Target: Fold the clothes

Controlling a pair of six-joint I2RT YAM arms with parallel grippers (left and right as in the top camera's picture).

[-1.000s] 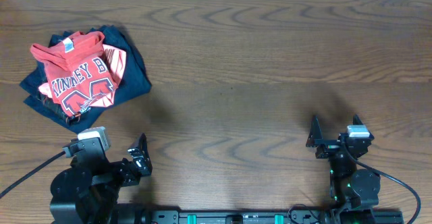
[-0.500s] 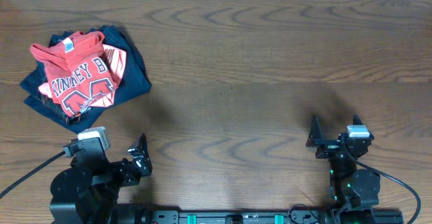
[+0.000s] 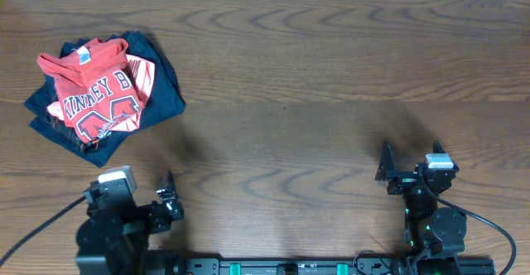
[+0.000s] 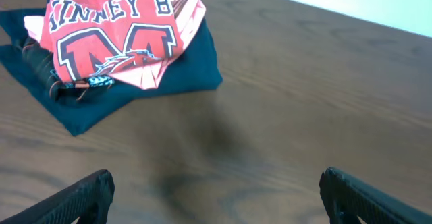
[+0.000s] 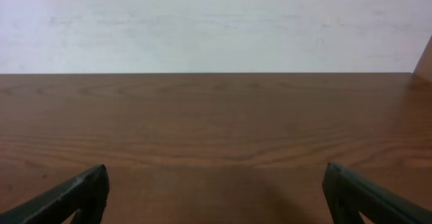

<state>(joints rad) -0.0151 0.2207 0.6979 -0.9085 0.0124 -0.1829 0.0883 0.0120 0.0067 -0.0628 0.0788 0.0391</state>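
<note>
The coral-red T-shirt [image 3: 91,93] with white, navy-outlined lettering and a white neck label lies crumpled at the table's far left, on top of a navy-blue garment [image 3: 161,89]. It also shows in the left wrist view [image 4: 115,38]. My left gripper [image 3: 170,196] is open and empty near the front edge, well short of the shirt; its fingers frame bare wood in the left wrist view [image 4: 216,193]. My right gripper [image 3: 406,167] is open and empty at the front right, over bare table [image 5: 216,190].
A paler salmon-pink shirt [image 3: 147,74] peeks out beside the red one, on the navy garment [image 4: 155,82]. The wooden table [image 3: 331,84] stretches to a white wall [image 5: 216,21] at the back.
My left arm has pulled back toward the front edge and turned slightly. The right arm and the clothes have not moved.
</note>
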